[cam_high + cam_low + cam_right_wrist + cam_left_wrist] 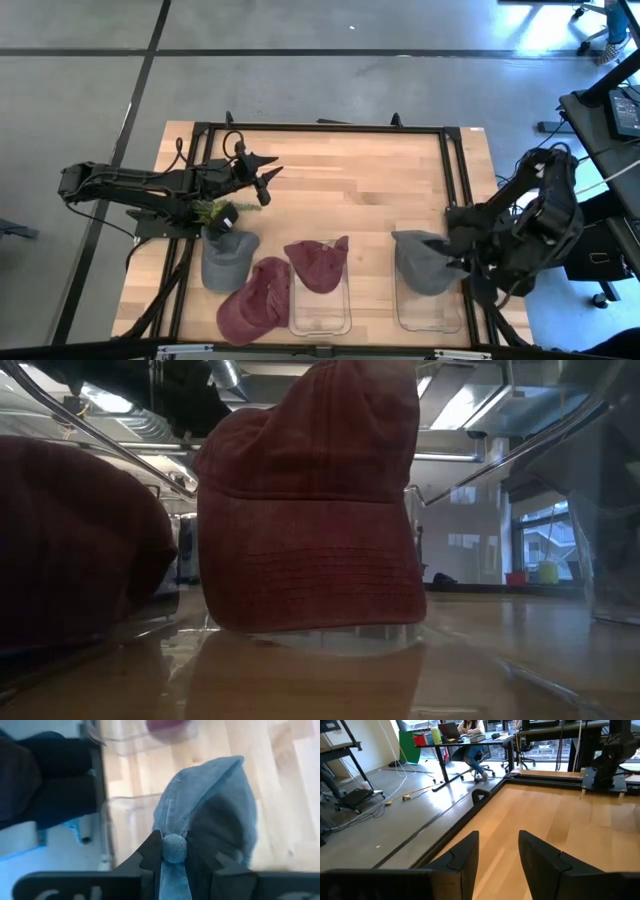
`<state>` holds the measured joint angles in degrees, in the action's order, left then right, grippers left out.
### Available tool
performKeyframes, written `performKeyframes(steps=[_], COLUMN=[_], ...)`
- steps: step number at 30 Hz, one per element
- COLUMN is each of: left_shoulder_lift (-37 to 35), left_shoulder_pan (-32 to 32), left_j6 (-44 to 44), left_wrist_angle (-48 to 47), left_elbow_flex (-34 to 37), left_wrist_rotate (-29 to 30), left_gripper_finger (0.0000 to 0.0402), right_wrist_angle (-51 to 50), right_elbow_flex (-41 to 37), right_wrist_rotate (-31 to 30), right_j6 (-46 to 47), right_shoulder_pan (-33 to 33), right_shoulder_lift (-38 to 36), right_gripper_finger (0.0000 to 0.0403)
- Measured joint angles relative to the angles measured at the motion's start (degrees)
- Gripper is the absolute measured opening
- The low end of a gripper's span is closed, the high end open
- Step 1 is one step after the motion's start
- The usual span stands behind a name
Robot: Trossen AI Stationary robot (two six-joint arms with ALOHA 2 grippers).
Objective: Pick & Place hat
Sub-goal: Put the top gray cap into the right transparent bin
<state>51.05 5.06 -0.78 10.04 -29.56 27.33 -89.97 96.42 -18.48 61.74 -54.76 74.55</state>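
My right gripper (460, 262) (175, 849) is shut on a grey-blue hat (422, 262) (215, 810), which is over the right clear bin (430, 308). A dark red hat (318, 262) (310, 510) rests on the far rim of the left clear bin (320, 308). A second red hat (255, 298) (70, 550) and a grey hat (228, 256) lie on the table near its left near corner. My left gripper (262, 182) (497, 855) is open above bare wood at the table's left side, holding nothing. My right gripper pinches a bunched fold of the grey-blue hat (173, 851) between its two fingers, coming from the table's right side. The rest of the hat spreads out beyond the fingertips (150, 851), toward the table's left. Whether it rests on the bin's rim, I cannot tell.
A black frame (320, 128) runs along the table's far edge and both sides. Free wood (360, 190) lies across the table's middle and far half. A small green thing (212, 210) sits by the left arm. A person sits at a desk (470, 727) beyond the table.
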Motion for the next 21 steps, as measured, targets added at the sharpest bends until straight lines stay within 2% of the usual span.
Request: performKeyframes(steps=[4, 12, 21], left_shoulder_lift=[0.0, 0.0, 0.0], left_shoulder_pan=[-0.01, -0.02, -0.02], left_j6=[0.07, 1.07, 0.62], left_wrist_angle=[0.01, 0.02, 0.04], left_elbow_flex=[0.0, 0.0, 0.0], left_wrist_rotate=[0.01, 0.14, 1.45], left_gripper_finger=[0.0136, 0.0132, 0.0135], right_wrist_angle=[2.12, 12.85, 7.9], right_elbow_flex=[-6.71, -18.89, -26.48], right_wrist_rotate=[0.0, 0.0, 0.05], right_j6=[-1.97, -2.05, 4.22], right_shoulder_pan=[0.0, 0.04, 2.0], right_shoulder_lift=[-1.7, -1.56, -1.58], right_gripper_finger=[0.0063, 0.0075, 0.0078])
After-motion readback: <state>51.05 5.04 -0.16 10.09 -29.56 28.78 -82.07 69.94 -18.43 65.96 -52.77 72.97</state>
